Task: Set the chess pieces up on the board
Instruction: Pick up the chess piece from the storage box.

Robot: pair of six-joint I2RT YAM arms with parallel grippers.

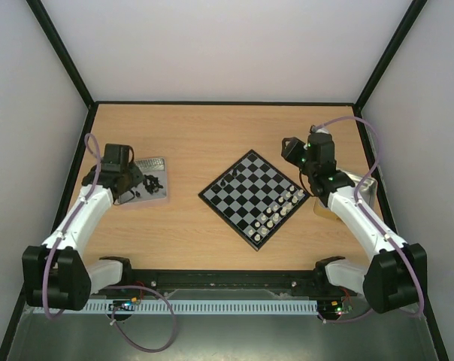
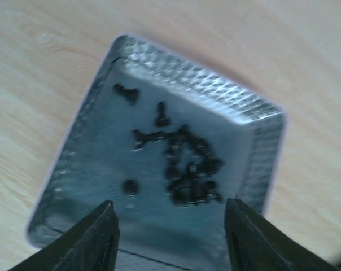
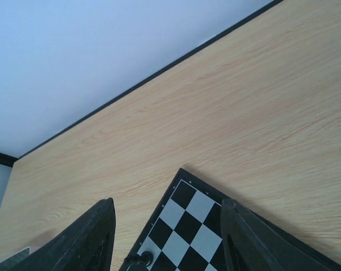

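The board lies turned like a diamond at the middle of the table. Several white chess pieces stand in rows along its right edge, and two black pieces stand midway along its upper-left edge. More black pieces lie heaped in a metal tray. My left gripper hangs open over that tray's near part, with nothing between its fingers. My right gripper is open and empty above the board's far corner. One black piece shows at the board's edge below it.
The left tray sits left of the board, beside the left gripper. A second shiny tray lies partly hidden under the right arm, behind the right gripper. Black-framed walls enclose the table on three sides.
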